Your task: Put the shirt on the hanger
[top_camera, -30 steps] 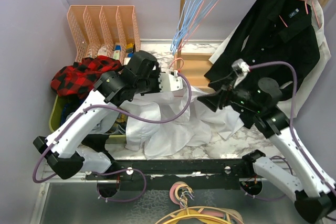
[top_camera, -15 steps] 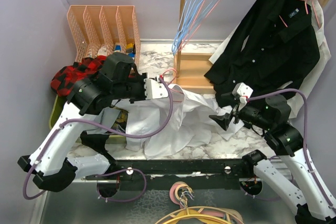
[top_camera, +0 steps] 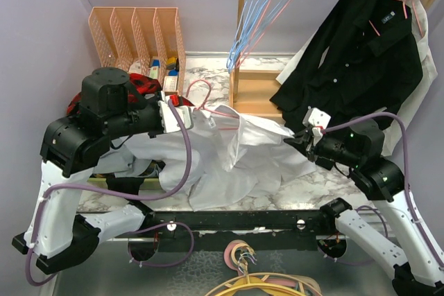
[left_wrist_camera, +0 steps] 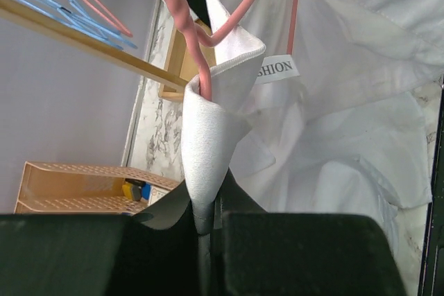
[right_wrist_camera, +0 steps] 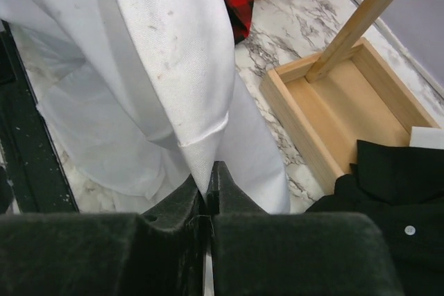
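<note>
The white shirt (top_camera: 236, 154) hangs stretched between both grippers above the marble table. My left gripper (top_camera: 171, 113) is shut on a fold of its collar (left_wrist_camera: 208, 123), with the pink hanger (left_wrist_camera: 182, 12) running up out of that same fold; its hook (top_camera: 200, 90) sticks up beside the gripper. The hanger's arms pass inside the neck opening by the label (left_wrist_camera: 277, 68). My right gripper (right_wrist_camera: 208, 184) is shut on a hemmed edge of the shirt (right_wrist_camera: 166, 67), at the right side of the cloth (top_camera: 300, 141). The rest of the hanger is hidden by fabric.
A black shirt (top_camera: 361, 53) hangs on the wooden rack at the right, above its tray base (right_wrist_camera: 347, 102). Light-blue and pink hangers (top_camera: 253, 12) hang from the rail. A pink file rack (top_camera: 135, 36) and a red plaid shirt (top_camera: 75, 106) sit at the back left.
My left arm drew back to the left, lifting the collar and hanger. My right gripper dropped to the shirt's right edge and shut on it; the cloth now spans between them.
</note>
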`<state>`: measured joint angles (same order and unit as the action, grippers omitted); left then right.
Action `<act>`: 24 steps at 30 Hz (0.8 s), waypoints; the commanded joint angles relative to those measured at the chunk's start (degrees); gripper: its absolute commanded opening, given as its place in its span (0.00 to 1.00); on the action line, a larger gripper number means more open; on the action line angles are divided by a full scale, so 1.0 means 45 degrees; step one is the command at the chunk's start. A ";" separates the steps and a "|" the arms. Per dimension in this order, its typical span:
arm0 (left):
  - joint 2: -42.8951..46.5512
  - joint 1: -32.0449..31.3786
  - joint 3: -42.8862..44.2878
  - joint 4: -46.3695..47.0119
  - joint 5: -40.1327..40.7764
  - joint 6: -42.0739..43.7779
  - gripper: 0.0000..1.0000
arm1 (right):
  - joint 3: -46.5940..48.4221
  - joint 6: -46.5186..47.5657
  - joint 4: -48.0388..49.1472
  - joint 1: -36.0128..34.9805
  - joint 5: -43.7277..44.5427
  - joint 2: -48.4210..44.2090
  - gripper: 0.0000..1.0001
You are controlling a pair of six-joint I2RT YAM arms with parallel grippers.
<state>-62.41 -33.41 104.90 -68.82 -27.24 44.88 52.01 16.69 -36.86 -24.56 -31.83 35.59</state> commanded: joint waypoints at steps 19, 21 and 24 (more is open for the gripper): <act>-0.0928 0.2753 0.2516 0.0202 -0.3347 -0.1307 0.00 | 0.5035 0.1237 0.0560 -0.1320 0.2040 0.0634 0.99; -0.1235 0.3371 0.2886 0.0184 -0.4238 -0.1561 0.00 | 0.4164 0.0445 0.0754 -0.1320 -0.0922 0.0047 0.99; -0.1476 0.4238 0.3250 -0.0097 -0.5990 -0.1662 0.00 | 0.2289 -0.0627 0.2390 -0.1320 -0.2874 -0.0866 0.99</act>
<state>-68.07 -18.44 116.71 -71.46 -40.91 40.07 71.05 22.94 -31.99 -30.48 -24.23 34.96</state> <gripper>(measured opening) 0.053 0.993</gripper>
